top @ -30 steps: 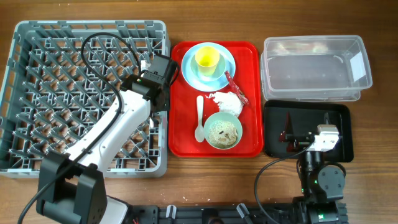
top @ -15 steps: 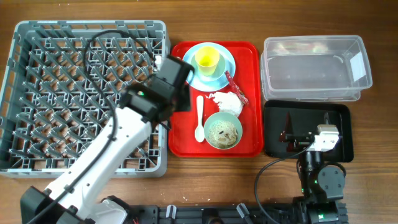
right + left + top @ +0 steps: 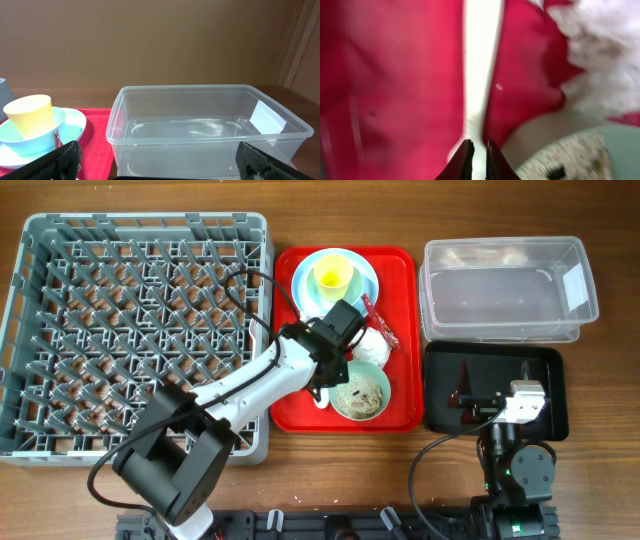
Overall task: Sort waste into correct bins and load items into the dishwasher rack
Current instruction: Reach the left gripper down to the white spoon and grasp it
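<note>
left end effector (image 3: pixel 479 159): the tips are being shown nearly together right over the spoon (image 3: pixel 481 60) handle, with a sliver of white between them; tbh the wrist view is too blurry to tell whether the handle is actually being pinched
spoon: it's being carried flat on the red tray (image 3: pixel 400 415), bowl end towards the front, just beside the pale green bowl (image 3: pixel 362 395); the napkin (image 3: pixel 605 55) is being seen just to the right of the handle
right end effector (image 3: pixel 162 165): it's being held wide open and empty over the black tray (image 3: pixel 545 380), well apart from all this
step, as judged: the spoon is probably being picked for the dishwasher rack (image 3: pixel 140 222); a white utensil is being seen in the rack already
risk, slip: a thin, slick handle is being taken at the very tips, so it could be twisted or dropped on the lift if the hold is shallow or off-centre
risk, bowl: the rice scraps (image 3: pixel 565 157) are being held in the bowl right next to the fingers, so a bumped rim could get them spilled across the tray
risk, napkin: an edge could be snagged and dragged along to the wrong place
risk, cable: the arm's black cable (image 3: pixel 240 290) is being looped above the pegs, so it could be caught on the way over
</note>
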Robot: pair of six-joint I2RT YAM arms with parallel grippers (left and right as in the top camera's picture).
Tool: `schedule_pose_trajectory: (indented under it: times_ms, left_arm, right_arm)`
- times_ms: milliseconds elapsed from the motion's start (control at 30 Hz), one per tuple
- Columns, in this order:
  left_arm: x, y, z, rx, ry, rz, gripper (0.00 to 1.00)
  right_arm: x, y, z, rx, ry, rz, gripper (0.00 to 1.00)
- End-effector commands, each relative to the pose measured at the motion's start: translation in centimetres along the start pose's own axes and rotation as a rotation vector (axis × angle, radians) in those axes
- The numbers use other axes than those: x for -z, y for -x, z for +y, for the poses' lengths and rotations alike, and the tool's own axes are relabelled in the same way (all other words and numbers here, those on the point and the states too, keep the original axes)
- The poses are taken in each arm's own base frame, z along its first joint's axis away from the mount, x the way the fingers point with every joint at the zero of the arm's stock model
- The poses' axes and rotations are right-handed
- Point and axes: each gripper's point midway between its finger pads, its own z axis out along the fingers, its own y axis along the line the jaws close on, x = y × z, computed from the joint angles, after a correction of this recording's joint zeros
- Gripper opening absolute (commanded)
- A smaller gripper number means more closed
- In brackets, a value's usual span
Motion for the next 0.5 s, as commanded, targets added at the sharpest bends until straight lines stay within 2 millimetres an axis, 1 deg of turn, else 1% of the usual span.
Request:
schedule_pose_trajectory:
  times_ms: [0,33,67,100,167,233,367,467]
  left_arm:
    - [-0.1,-2.4,-1.9,-0.082,-0.117,0.126,0.15]
    - [-0.1,-2.2,-1.8,-0.081,-0.114,0.121,0.15]
    - [-0.2,-1.7,-1.4,-0.075,-0.095,0.098,0.20]
    - [-0.3,-0.9,-0.7,-0.068,-0.060,0.062,0.26]
    - [-0.4,0.8,1.0,-0.064,0.037,-0.025,0.30]
    - [-0.3,1.4,1.6,-0.064,0.071,-0.056,0.30]
    - [-0.6,1.8,1.2,-0.062,0.056,-0.076,0.30]
    - [-1.4,1.8,1.2,-0.060,0.037,-0.097,0.27]
  right_arm:
    - [0.0,0.1,0.1,0.011,0.006,-0.006,1.00]
    - [0.0,0.1,0.1,0.011,0.006,-0.006,1.00]
    - [0.0,0.1,0.1,0.011,0.006,-0.006,1.00]
    - [0.0,0.1,0.1,0.011,0.006,-0.006,1.00]
    - [0.0,0.1,0.1,0.011,0.006,-0.006,1.00]
    - [0.0,0.1,0.1,0.011,0.006,-0.006,1.00]
    - [0.0,0.1,0.1,0.011,0.006,-0.006,1.00]
    - [0.0,0.1,0.1,0.011,0.006,-0.006,1.00]
